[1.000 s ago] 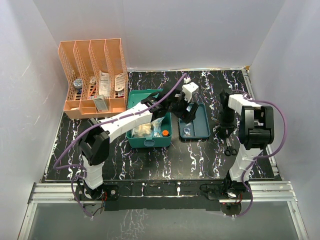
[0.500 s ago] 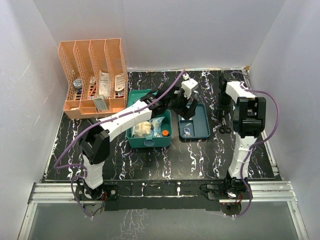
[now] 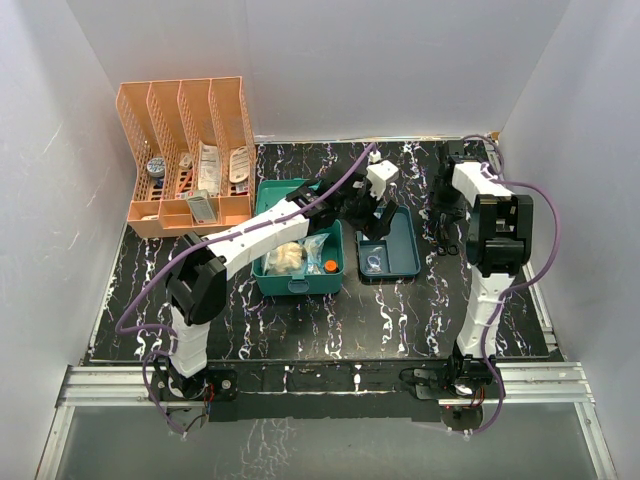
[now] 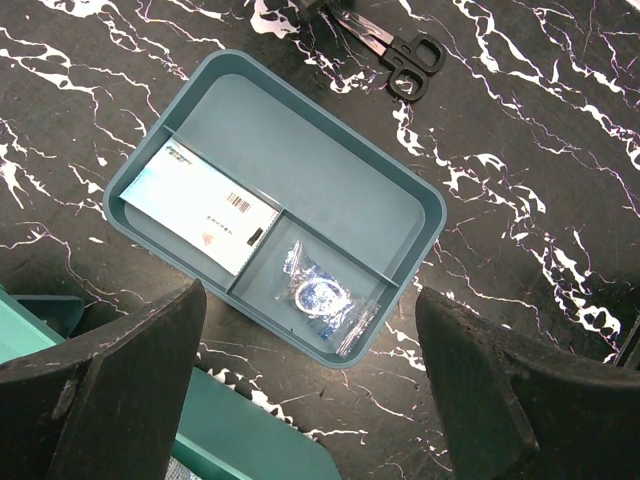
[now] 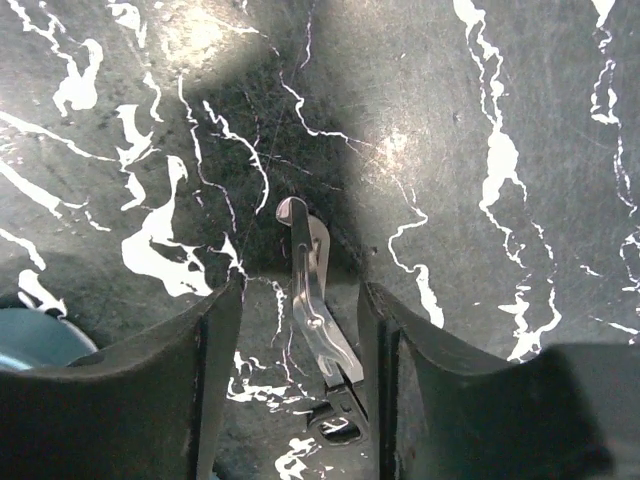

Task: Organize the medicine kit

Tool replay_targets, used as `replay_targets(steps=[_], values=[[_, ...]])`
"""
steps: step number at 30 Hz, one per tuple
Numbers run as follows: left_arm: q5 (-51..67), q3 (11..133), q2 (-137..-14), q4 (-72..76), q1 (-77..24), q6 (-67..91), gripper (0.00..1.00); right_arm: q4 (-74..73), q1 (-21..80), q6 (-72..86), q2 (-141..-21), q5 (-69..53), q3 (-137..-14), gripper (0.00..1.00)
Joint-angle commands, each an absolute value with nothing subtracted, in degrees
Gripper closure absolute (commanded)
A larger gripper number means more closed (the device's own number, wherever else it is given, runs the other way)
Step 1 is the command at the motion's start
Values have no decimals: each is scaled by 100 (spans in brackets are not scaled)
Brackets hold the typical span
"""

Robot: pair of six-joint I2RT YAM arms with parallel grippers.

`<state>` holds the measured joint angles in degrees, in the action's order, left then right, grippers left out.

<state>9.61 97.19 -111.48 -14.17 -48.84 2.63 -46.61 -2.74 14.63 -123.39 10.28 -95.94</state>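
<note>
Far left on the black marbled worktop (image 3: 400, 320): one orange slotted file rack (image 3: 190, 110), four bays, holding assorted small packets.

Centre, just right of the rack: the medicine kit (image 3: 300, 285), a teal-green box, standing open. Contents: one beige bundle (image 3: 287, 260), one orange-capped item (image 3: 330, 266); the rest is too small to tell. The left arm crosses above the kit's far half.

Just right of the kit, apart from it: one darker teal insert tray (image 4: 300, 130), divided, lying flat on the worktop. Far-left compartment: one white sachet (image 4: 200, 215) with a barcode. Near-left compartment: one clear bag (image 4: 322, 297) with a pale ring inside. The long right compartment shows only its floor.

Above the tray: left claw (image 4: 310, 400), fingers spread wide, holding nothing, clear of the tray.

Right of the tray, near it: one pair of black-handled scissors (image 4: 385, 45), flat on the worktop.

Over the scissors: right claw (image 5: 295, 380), fingers parted, one on each side of the blades, with a gap at either side.
</note>
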Motion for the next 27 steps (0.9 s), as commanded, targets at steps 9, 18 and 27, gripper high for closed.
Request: replay_targets(steps=[9, 18, 27], values=[[984, 9686, -10764, -1538, -4858, 293, 16, -5037, -290, 857, -11648, 863, -9577, 36], [1083, 9517, -10504, -1580, -4855, 341, 16, -4843, -290, 631, -11386, 884, -8639, 41], [1072, 9408, -10308, -1563, -4859, 345, 17, -5042, -287, 574, -11192, 809, -8490, 51]])
